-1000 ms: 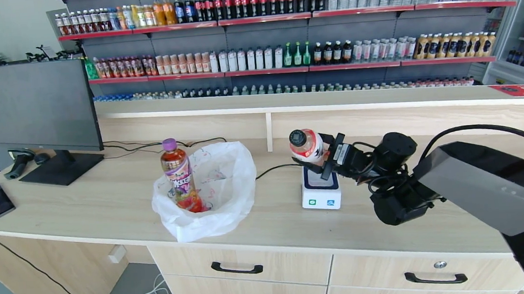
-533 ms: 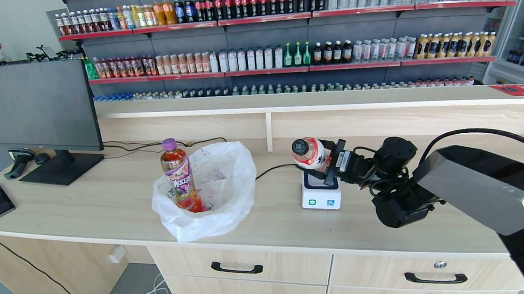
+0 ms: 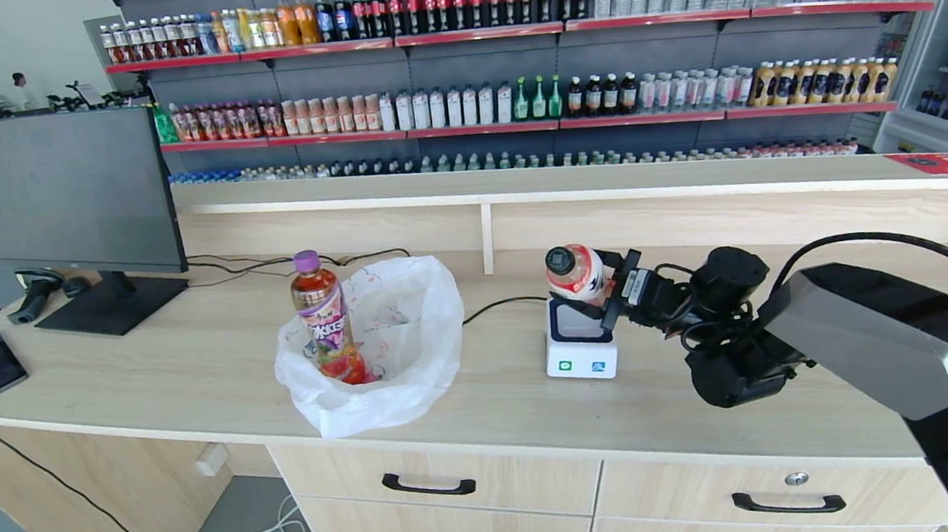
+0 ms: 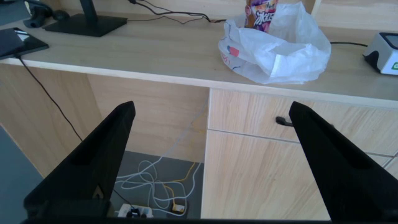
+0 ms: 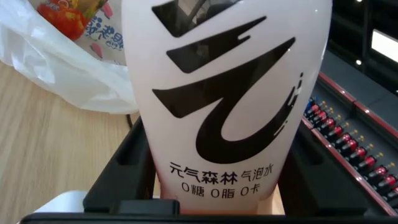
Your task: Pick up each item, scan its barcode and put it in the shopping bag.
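Squeezing a smooth, round white bottle [image 3: 573, 272], the right gripper [image 3: 592, 288] holds it sideways just above the boxy white scanner [image 3: 579, 348]. Nearby, a crinkly plastic bag [image 3: 383, 396] holds a purple-capped bottle [image 3: 322, 320]. The left gripper [image 4: 211, 109] hangs with jaws wide apart.

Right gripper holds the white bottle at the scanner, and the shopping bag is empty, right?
One thing is wrong: the shopping bag is not empty. The head view shows a purple-capped bottle standing upright in it. The rest is right: the right gripper holds the white bottle at the scanner.
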You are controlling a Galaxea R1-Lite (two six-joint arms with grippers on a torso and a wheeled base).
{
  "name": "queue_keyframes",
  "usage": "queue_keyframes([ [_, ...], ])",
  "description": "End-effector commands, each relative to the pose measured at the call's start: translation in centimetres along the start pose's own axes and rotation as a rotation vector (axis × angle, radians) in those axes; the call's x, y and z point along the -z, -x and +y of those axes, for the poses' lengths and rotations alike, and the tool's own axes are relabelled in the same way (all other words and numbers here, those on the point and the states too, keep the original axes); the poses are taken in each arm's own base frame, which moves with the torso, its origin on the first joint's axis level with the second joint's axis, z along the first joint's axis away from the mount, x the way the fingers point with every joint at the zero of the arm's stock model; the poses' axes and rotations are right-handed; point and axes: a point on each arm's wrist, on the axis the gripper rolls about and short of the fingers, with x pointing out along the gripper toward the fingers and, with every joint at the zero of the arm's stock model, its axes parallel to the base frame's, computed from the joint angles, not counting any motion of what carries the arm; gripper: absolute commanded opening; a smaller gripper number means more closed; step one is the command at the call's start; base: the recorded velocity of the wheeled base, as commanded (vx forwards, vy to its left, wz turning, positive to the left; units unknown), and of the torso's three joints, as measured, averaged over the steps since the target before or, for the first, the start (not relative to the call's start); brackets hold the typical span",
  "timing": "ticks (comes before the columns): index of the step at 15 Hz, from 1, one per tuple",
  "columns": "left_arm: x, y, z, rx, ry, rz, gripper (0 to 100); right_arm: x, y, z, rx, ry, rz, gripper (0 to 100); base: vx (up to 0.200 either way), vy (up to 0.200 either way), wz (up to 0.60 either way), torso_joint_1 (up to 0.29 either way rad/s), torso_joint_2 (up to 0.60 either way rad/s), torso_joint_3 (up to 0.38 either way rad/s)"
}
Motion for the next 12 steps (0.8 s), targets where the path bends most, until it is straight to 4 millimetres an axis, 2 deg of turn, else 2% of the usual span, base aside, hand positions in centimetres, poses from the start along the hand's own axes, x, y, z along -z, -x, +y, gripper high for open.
queue_keyframes([
  [1,0.0,0.0,0.0,-0.002,0.0,0.0,100,0.11,0.05,0.05,0.0,0.0,0.001,0,0.0,0.0,0.0,0.0,0.0,0.0],
  [9,0.0,0.0,0.0,-0.002,0.0,0.0,100,0.32,0.19,0.33,-0.02,-0.013,-0.006,0,0.0,0.0,0.0,0.0,0.0,0.0],
  [12,0.0,0.0,0.0,0.0,0.002,0.0,100,-0.43,-0.07,-0.21,-0.016,-0.009,-0.018,0,0.0,0.0,0.0,0.0,0.0,0.0],
])
